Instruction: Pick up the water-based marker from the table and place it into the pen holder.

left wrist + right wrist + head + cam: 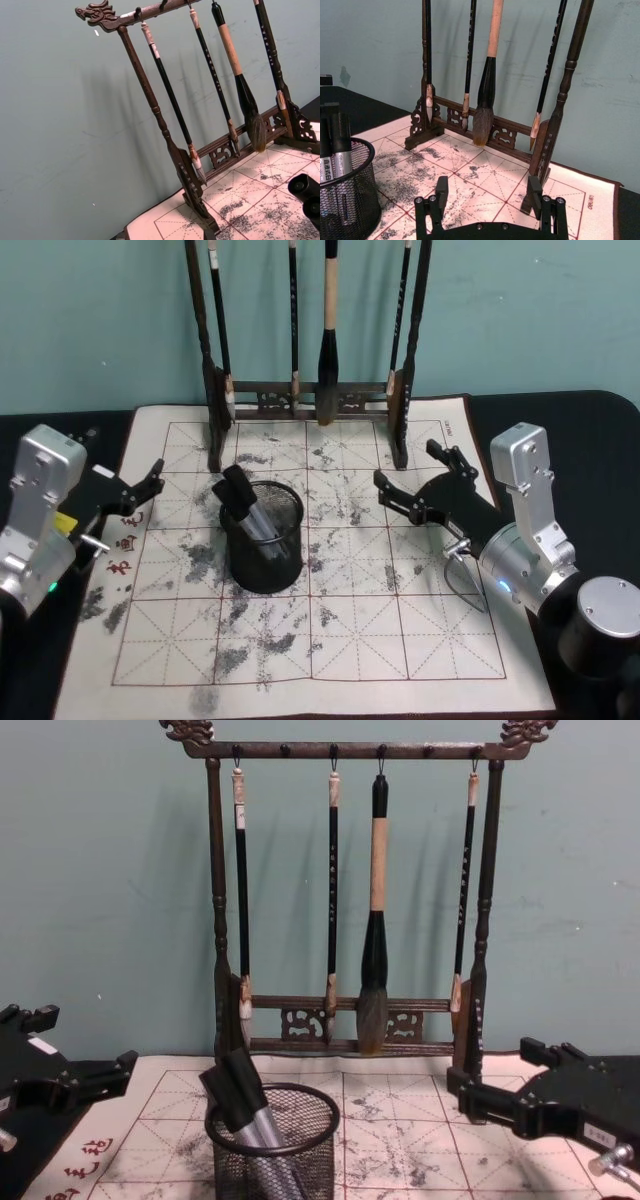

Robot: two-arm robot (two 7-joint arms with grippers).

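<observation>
Markers [248,510] stand tilted inside pen holder [264,538], centre of frame; task looks done. My right gripper [412,480] right of holder, jaws wide open, empty. My left gripper [141,490] at left edge, jaws open, empty. Risk: careless retreat sweep clips holder rim, tips it; brush rack [310,390] close behind.

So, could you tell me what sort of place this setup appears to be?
Probably a calligraphy desk staged for robot trials: a wooden brush rack hung with brushes, an ink-smudged felt mat with red grid lines, and a mesh pen holder with markers in it, against a plain teal wall.
</observation>
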